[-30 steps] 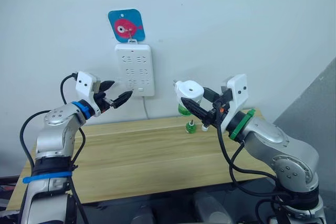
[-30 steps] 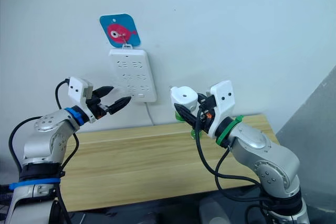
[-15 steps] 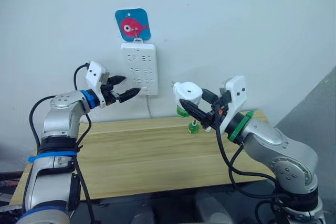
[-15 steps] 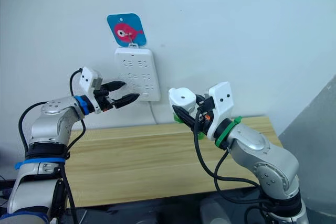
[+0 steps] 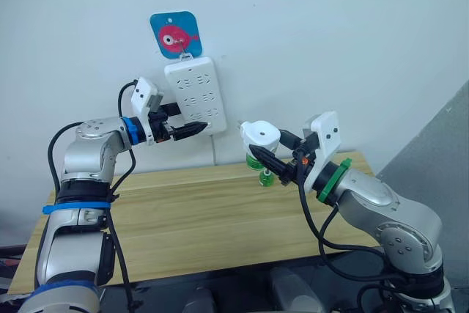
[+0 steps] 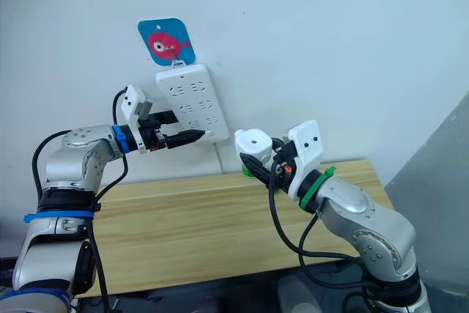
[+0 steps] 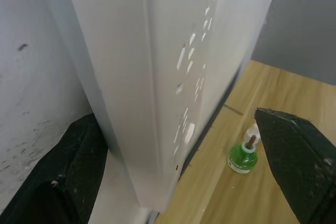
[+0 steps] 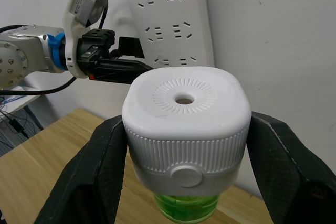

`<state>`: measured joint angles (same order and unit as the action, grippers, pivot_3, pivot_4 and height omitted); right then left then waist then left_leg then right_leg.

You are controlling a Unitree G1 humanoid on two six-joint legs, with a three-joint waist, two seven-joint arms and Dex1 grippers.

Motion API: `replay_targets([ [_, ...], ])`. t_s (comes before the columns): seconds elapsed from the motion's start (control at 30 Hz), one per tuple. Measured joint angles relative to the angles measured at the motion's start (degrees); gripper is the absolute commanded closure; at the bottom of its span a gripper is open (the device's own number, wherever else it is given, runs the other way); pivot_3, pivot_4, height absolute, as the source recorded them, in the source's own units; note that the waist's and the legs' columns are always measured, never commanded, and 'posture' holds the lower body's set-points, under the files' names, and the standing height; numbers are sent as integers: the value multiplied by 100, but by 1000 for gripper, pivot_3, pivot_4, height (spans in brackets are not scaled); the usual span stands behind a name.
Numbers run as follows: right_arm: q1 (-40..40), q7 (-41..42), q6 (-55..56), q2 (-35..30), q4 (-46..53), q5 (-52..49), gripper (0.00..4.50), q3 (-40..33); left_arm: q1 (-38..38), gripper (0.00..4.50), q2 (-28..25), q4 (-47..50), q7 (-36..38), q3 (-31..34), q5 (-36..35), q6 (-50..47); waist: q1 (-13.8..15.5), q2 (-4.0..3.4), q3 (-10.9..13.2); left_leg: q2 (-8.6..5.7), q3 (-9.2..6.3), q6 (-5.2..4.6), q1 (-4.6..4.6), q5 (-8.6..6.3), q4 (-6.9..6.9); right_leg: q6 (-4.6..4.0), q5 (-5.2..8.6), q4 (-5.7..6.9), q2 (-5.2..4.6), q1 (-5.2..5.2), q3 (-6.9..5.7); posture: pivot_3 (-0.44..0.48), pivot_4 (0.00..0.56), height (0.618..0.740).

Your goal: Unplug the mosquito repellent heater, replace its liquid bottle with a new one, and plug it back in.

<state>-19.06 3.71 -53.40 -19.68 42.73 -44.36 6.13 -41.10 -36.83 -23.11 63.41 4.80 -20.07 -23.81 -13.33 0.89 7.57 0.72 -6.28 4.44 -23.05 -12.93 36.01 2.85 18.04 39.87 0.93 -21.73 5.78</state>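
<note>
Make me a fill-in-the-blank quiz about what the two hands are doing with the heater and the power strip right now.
1. The right hand grips the white ____, with a green bottle under it.
2. The left hand straddles the lower end of the ____ hanging on the wall.
3. A spare green bottle stands on the wooden ____.
4. Above the strip, the blue sign shows a pink ____.

Missing words: heater; power strip; table; fish
</note>
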Motion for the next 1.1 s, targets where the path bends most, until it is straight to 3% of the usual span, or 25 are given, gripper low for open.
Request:
replay_targets([
  [0.03,0,2,1,8,-1,42,1526,31,0,11,0,58,15,0,-23,-65,-2,0,0,0,0,0,0,0,0,0,0,0,0,0,0,-283,96,733],
  [0.37,-498,237,24,337,-494,469,1526,485,10,3115,136,253,-70,89,-260,-369,-33,1,-1,-1,-4,0,0,0,3,0,0,2,-2,1,-3,-283,93,733],
  [0.67,-1480,84,-235,748,-1328,986,1526,609,42,3195,163,357,-180,124,-268,-491,-44,1,-1,-3,-10,1,-1,0,4,-4,-3,3,-6,2,-7,-277,94,733],
  [1.1,-1911,334,-357,887,-2024,1661,1526,780,179,3195,135,552,-206,217,-339,-615,-95,1,-1,-5,-8,0,-2,0,3,-24,-14,4,-14,1,-8,-268,92,733],
])
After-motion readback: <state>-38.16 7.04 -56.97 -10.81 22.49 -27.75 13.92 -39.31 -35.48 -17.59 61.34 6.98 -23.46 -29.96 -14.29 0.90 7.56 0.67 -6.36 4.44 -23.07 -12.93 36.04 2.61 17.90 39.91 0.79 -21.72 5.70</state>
